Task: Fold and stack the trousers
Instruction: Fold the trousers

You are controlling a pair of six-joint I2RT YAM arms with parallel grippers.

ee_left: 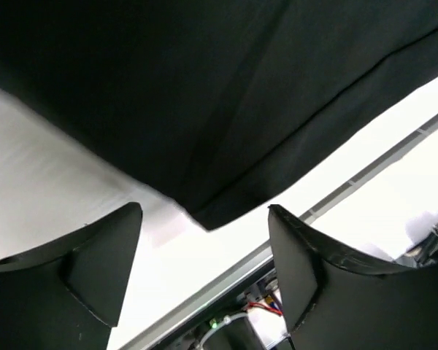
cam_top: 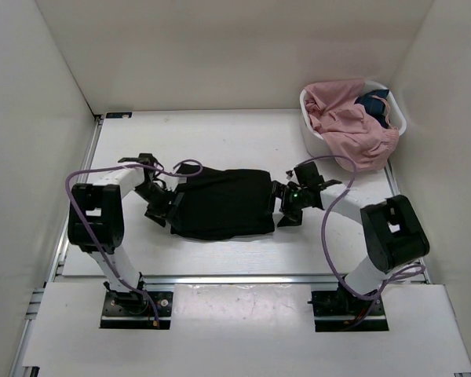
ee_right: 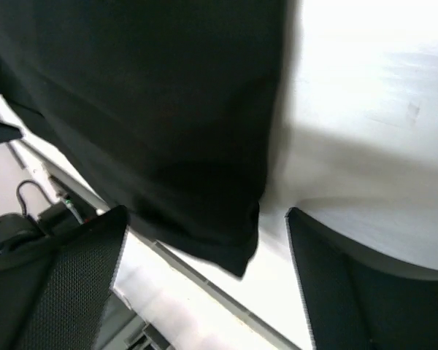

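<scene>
The folded black cloth trousers point(cam_top: 222, 203) lie flat on the white table point(cam_top: 220, 133), about midway across and nearer the front edge than the back wall. The left arm's black 2-finger gripper point(cam_top: 163, 206) sits just beside their left end and the right arm's black 2-finger gripper point(cam_top: 286, 206) just beside their right end, so the 2 flank the bundle. In the far right corner stands a white plastic basket point(cam_top: 306, 118). A crumpled pink cloth point(cam_top: 349, 122) lies in it and spills over its near rim, with a dark blue garment point(cam_top: 374, 104) tucked behind.
</scene>
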